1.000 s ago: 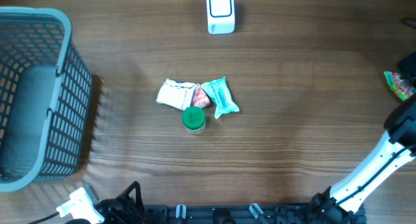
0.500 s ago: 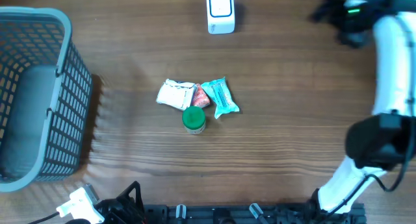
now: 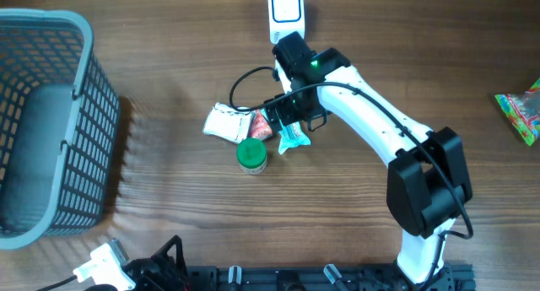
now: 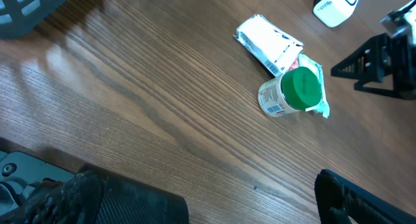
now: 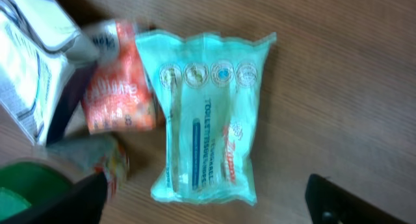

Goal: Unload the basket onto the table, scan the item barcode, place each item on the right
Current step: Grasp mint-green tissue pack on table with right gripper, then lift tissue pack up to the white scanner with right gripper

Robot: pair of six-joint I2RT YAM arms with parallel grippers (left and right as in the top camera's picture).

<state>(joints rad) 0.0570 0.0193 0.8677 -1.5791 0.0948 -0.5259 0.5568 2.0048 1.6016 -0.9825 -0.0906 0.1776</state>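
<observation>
- Overhead view: the right end effector [image 3: 291, 114] hangs over the cluster of goods in the middle of the desk [image 3: 405, 72]. It is directly above the teal tissue packet [image 3: 294, 140], which we take to be the item to scan.
- Right wrist view: the fingers stand wide apart, one on each side of the packet's narrow width, and grip nothing. The packet lies flat on the desk.
- The left end effector [image 4: 214, 204] sits at the near desk edge, also spread wide and empty.
- The packet touches the orange sachet [image 5: 120, 94] along one long edge. The white pack [image 4: 270, 45] and the green-capped bottle [image 4: 289, 94] lie just beside it.
- To pick cleanly, we advise lowering one finger into the seam between packet and sachet, so that only the packet rises. Close gently, since the soft film is likely to crumple.
- We see no barcode on the packet's upper face, so it is probably underneath. Turn that face toward the white scanner [image 3: 286, 15], which stands near the far edge of the desk.
- Legible print:
  - The teal packet appears to read "TOILET TISSUE" lengthwise, under a row of four round emblems.
  - The sachet's lettering is blurred.
  - The white pack shows a barcode.
  - The bottle label is too small to read.
</observation>
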